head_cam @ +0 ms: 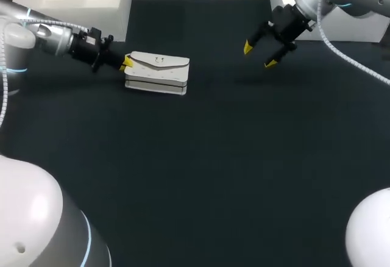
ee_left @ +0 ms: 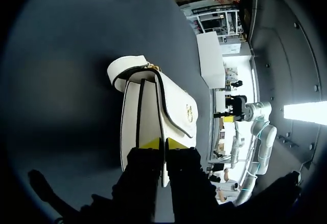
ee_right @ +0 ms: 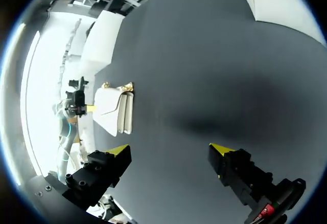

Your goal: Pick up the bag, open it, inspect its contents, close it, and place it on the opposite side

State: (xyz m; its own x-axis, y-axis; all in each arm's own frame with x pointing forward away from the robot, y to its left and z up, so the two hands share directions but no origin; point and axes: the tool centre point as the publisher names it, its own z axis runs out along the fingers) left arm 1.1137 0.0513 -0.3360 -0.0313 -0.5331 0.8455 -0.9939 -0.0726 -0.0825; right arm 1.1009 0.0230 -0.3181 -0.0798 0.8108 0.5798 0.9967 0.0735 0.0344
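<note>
Your left gripper (ee_left: 164, 143) is clenched on the left end of the white, rectangular, leather-look flap bag (head_cam: 157, 72), its yellow tips pinching a thin edge. The bag lies flat at the far left of the dark table (head_cam: 213, 157), flap closed, contents hidden. Your right gripper (head_cam: 259, 55) hangs spread wide at the far right, holding nothing, well apart from the bag.

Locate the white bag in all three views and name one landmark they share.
Head view: the white bag lies on the dark table, left of middle near the far side, at the tips of the left hand.
Left wrist view: straight ahead of the left hand, its near edge between the yellow tips.
Right wrist view: far ahead of the open right hand, across the table.
Shared landmark: the left hand's yellow tips at the bag's end.
</note>
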